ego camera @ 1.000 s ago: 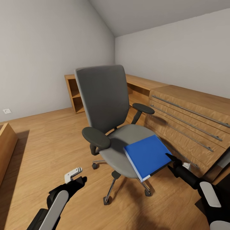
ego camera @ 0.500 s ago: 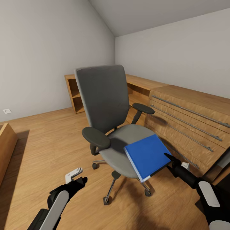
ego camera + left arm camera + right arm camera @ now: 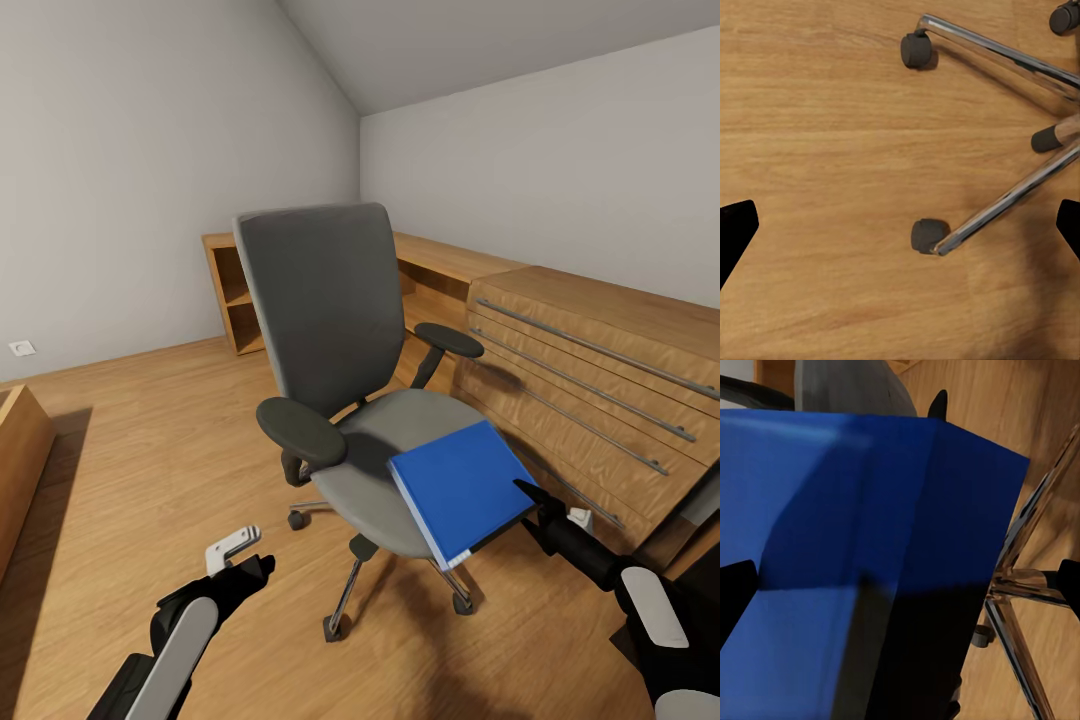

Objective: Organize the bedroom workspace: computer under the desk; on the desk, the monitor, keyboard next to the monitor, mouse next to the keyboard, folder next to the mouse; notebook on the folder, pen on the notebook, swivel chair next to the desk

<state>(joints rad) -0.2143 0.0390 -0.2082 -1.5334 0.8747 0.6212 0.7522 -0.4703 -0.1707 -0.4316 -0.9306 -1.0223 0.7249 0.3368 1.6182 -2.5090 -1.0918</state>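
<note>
Right pincer (image 3: 530,500), fingers spread, empty, its tips at the folder's (image 3: 462,490) right edge; in the right wrist view the blue cover (image 3: 855,562) fills only the left and middle of the gap between the two fingertips. The folder lies flat on the front of the chair (image 3: 330,400) seat, one corner overhanging toward the robot, its long axis running from the seat's middle out toward the robot. It sits just left of and ahead of the right pincer; the right arm is much the nearer. Left pincer (image 3: 255,570), also spread and empty, hangs low over the floor (image 3: 130,450), well apart from the folder, looking down on the chair's chrome legs (image 3: 1005,202). Oak cabinets (image 3: 590,370) stand behind.
</note>
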